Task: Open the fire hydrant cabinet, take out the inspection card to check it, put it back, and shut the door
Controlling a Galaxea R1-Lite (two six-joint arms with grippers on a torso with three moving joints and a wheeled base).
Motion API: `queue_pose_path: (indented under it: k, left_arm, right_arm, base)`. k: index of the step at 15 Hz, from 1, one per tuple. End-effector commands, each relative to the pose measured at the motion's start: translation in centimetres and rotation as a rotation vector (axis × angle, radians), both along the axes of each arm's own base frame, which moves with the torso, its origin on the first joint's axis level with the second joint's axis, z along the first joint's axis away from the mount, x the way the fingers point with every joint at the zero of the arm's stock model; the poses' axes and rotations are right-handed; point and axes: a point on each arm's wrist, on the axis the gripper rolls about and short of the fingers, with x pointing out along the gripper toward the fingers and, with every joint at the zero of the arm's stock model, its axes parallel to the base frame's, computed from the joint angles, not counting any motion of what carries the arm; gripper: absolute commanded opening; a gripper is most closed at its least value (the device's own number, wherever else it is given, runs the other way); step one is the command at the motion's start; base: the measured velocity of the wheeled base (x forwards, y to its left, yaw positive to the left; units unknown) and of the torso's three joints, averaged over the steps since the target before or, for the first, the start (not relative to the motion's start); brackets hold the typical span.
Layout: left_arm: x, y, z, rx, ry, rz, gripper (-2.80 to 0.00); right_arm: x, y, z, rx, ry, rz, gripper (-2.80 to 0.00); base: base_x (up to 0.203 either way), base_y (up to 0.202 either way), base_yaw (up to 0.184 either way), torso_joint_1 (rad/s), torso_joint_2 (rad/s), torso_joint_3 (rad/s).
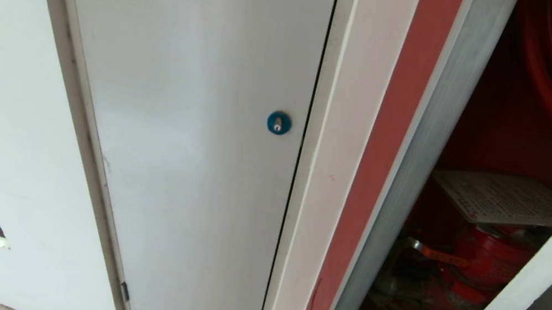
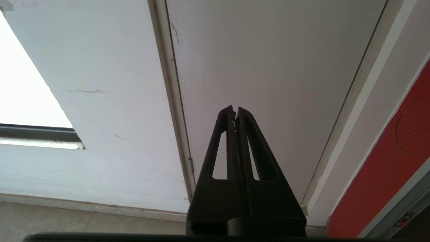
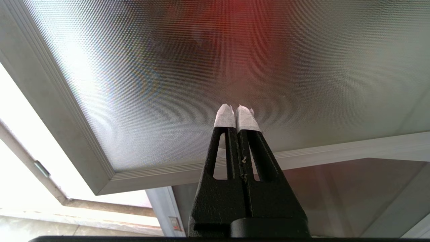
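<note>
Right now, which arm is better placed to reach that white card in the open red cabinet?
Probably the left: the right arm's shut end effector is blocked by the cabinet's silver-framed glass door, while the left end effector faces the plain white door.
</note>
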Motion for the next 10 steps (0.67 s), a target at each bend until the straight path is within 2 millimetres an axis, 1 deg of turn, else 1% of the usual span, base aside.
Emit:
queue_pose_path:
  k: [1, 10]
  left_arm:
    - [0.11, 0.0, -0.38, 0.0, 0.014, 0.0, -2.8]
    - [0.11, 0.0, -0.38, 0.0, 0.014, 0.001, -2.8]
  right_arm:
    - [0.03, 0.0, -0.08, 0.001, 0.004, 0.0, -2.8]
    - [0.03, 0.0, -0.08, -0.001, 0.004, 0.0, -2.8]
  base:
    - [0.0, 0.0, 0.0, 0.0, 0.0, 0.0]
    - [0.0, 0.0, 0.0, 0.0, 0.0, 0.0]
